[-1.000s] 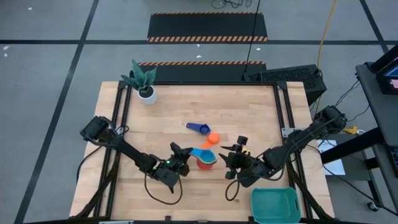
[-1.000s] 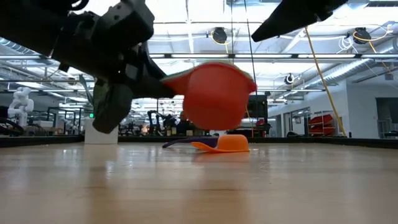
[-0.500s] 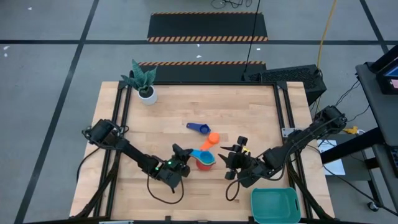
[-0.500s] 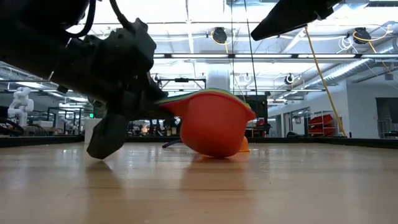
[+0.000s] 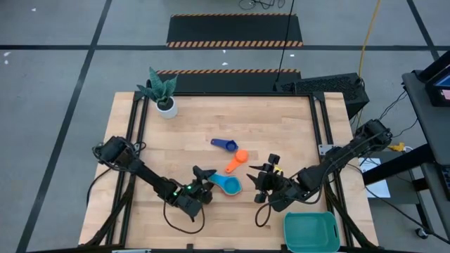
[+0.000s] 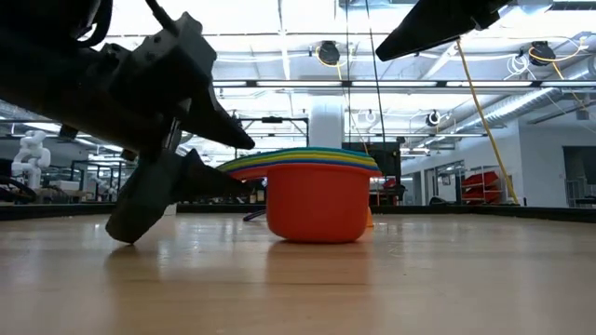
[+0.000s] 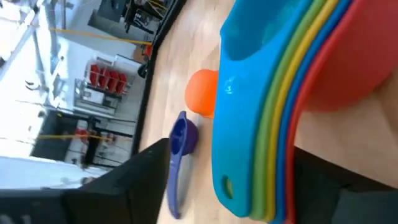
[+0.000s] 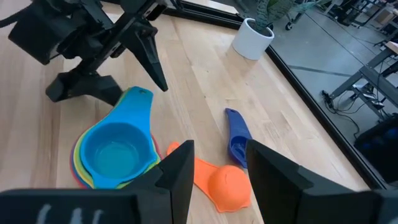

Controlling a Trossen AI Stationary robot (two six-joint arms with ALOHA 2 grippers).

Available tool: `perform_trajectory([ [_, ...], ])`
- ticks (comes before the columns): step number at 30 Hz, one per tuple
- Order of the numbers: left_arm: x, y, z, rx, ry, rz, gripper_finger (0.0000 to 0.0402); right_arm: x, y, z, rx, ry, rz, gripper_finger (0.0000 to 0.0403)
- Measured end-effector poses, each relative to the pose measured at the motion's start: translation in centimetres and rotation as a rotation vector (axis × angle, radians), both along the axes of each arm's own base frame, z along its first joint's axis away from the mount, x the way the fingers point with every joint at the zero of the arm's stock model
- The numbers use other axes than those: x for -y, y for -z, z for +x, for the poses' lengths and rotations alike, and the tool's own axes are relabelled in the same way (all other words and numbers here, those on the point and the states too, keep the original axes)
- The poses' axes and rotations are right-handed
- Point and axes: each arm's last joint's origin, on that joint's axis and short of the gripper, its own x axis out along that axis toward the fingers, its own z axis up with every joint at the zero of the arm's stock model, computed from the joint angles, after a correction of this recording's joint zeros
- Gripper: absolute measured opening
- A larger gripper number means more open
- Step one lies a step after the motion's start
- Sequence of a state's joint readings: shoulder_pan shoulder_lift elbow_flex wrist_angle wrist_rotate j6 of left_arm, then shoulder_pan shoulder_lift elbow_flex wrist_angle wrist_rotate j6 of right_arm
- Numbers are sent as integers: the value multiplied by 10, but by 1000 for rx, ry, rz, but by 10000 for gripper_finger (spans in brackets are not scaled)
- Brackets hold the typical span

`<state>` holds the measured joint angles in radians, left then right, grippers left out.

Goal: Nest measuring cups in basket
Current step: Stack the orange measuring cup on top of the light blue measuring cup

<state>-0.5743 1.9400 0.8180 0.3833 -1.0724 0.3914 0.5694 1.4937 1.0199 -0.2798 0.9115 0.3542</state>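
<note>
1. We are seeing the wooden table framed by dark rails along its left and right edges, with open board stretching toward the far side, where only the white plant pot is standing at the far-left corner.
2. We are finding the teal basket sitting at the near-right corner, well apart from the cups.
3. We are watching the left gripper resting low on the board with its fingers spread apart, one above and one below the handles of the nested stack; its fingers are holding nothing.
4. We are seeing that stack standing upright on the table near its middle: a red cup outermost, then yellow, green and blue rims, with the light blue cup innermost.
5. We are noting the orange cup and the navy cup lying just beyond the stack, near each other.
6. We are seeing the right gripper hovering just right of the stack, jaws partly apart and empty.
</note>
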Motion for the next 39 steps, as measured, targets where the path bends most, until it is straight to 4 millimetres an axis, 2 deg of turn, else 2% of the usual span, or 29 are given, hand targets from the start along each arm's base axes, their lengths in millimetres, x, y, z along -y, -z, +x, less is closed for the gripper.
perform_trajectory([
  [3, 2, -2, -2, 9, 24, -88, 290, 0, 0, 0, 0, 0, 0, 137],
  [6, 3, -8, -3, 17, 45, -213, 293, 0, 0, 0, 0, 2, 4, 137],
  [10, 1, -12, -7, 24, 17, -307, 276, 2, 1, 0, -9, 11, 15, 137],
  [18, -6, -15, -12, 11, -52, -350, 242, 7, 16, 3, 11, -59, -15, 137],
  [23, -26, -14, -4, 6, -120, -337, 234, 16, 18, 13, 58, -170, -12, 137],
  [28, -60, -18, 16, 64, -189, -421, 236, 35, 24, 19, 46, -166, 5, 137],
  [31, -80, -19, 30, 95, -162, -543, 237, 46, 25, 24, 42, -151, 16, 137],
  [34, -94, -25, 40, 141, -113, -590, 237, 55, 24, 28, 47, -146, 26, 137],
  [39, -100, -36, 50, 197, 11, -595, 237, 67, 24, 32, 30, -161, 25, 137],
])
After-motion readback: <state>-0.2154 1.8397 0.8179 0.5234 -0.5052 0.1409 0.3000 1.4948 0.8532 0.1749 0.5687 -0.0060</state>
